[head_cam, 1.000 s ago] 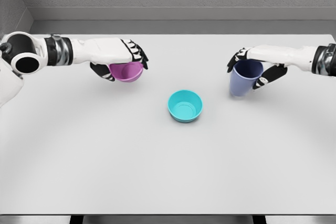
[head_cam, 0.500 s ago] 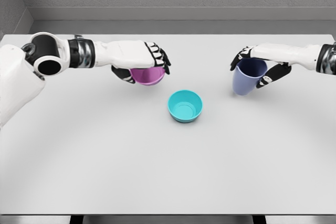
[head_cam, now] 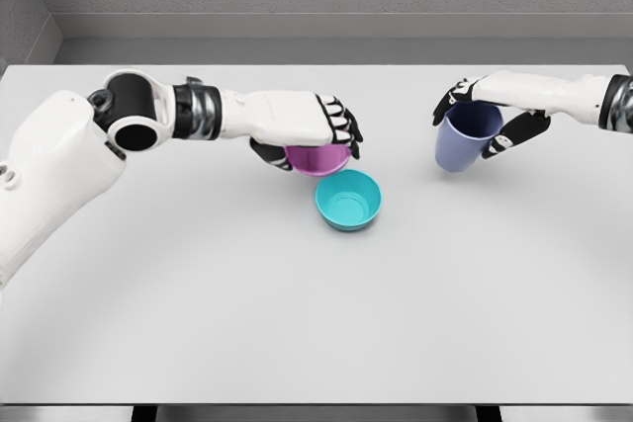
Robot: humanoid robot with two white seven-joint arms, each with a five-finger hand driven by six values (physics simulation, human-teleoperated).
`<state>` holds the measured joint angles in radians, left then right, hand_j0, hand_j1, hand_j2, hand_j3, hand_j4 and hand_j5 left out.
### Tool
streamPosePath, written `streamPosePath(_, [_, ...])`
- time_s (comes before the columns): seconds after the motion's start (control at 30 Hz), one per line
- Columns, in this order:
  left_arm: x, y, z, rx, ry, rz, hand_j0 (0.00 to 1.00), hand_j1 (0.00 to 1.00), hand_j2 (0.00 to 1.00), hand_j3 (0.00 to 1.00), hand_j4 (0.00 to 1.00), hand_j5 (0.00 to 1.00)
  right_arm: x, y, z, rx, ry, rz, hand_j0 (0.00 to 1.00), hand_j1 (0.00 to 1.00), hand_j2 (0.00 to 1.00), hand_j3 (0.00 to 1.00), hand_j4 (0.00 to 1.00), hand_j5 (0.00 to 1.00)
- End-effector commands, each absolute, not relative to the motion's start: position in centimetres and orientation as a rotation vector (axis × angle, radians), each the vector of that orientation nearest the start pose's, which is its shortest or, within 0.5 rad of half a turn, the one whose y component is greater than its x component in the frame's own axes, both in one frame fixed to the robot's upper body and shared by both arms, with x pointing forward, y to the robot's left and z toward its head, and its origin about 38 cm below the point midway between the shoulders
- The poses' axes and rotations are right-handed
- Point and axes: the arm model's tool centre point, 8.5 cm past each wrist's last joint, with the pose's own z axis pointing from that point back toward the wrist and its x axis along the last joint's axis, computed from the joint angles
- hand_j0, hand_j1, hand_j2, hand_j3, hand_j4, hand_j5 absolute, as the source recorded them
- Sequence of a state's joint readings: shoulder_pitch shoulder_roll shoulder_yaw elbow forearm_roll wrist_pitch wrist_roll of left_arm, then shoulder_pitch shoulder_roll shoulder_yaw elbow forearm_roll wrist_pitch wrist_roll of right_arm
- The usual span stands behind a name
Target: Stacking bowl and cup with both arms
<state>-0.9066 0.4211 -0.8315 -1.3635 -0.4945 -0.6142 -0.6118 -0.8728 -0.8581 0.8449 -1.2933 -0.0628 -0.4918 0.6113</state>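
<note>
Head view, looking down from the robot's head at a pale grey surface (head_cam: 297, 323) with a grey wall behind it.

The left arm comes in from the left edge, its large white shoulder and upper arm filling the lower left, the forearm stretching rightward toward the middle. The left hand (head_cam: 312, 130) lies palm down over a purple bowl (head_cam: 318, 158). Its black-tipped fingers (head_cam: 343, 126) curl over the bowl's far rim while the thumb wraps the near side, so the hand is closed around the bowl and carries it. The purple bowl sits upright under the palm, lifted off the surface.

Just below and right of it stands a teal bowl (head_cam: 349, 201), upright on the surface near the centre, opening facing up. The purple bowl's lower edge overlaps the teal bowl's back-left rim in the picture; whether the two touch cannot be told.

The right arm comes in from the right edge at the upper right, forearm pointing left. The right hand (head_cam: 485, 116) grips a blue-grey cup (head_cam: 465, 140). Its fingers (head_cam: 450, 104) hook over the cup's top rim on the left side and the thumb and remaining fingers press on the right wall, so the hand is closed on the cup. The cup tilts, with its open mouth leaning up and to the right and its base toward the lower left. It looks raised off the surface. The cup is well apart from both bowls, off to their right.
</note>
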Motion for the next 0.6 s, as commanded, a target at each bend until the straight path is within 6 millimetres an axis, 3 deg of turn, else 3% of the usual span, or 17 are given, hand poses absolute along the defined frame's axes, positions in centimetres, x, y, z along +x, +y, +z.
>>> streamPosePath(0.0, [45.5, 10.4, 23.7, -0.261, 1.874, 2.795, 0.67, 0.67, 0.67, 0.67, 0.67, 0.67, 46.8, -31.7, 25.2, -0.15, -1.437, 1.804, 0.65, 0.65, 0.65, 0.65, 0.65, 0.65])
streamPosePath(0.3, [44.0, 9.5, 24.6, -0.249, 1.863, 2.727, 0.67, 0.67, 0.67, 0.67, 0.67, 0.67, 46.7, -31.2, 25.7, -0.148, -1.451, 1.818, 0.66, 0.66, 0.66, 0.66, 0.66, 0.66])
streamPosePath(0.57, [43.1, 9.6, 24.0, -0.226, 1.857, 2.724, 0.67, 0.67, 0.67, 0.67, 0.67, 0.67, 46.4, -30.9, 26.2, -0.149, -1.463, 1.837, 0.65, 0.65, 0.65, 0.65, 0.65, 0.65])
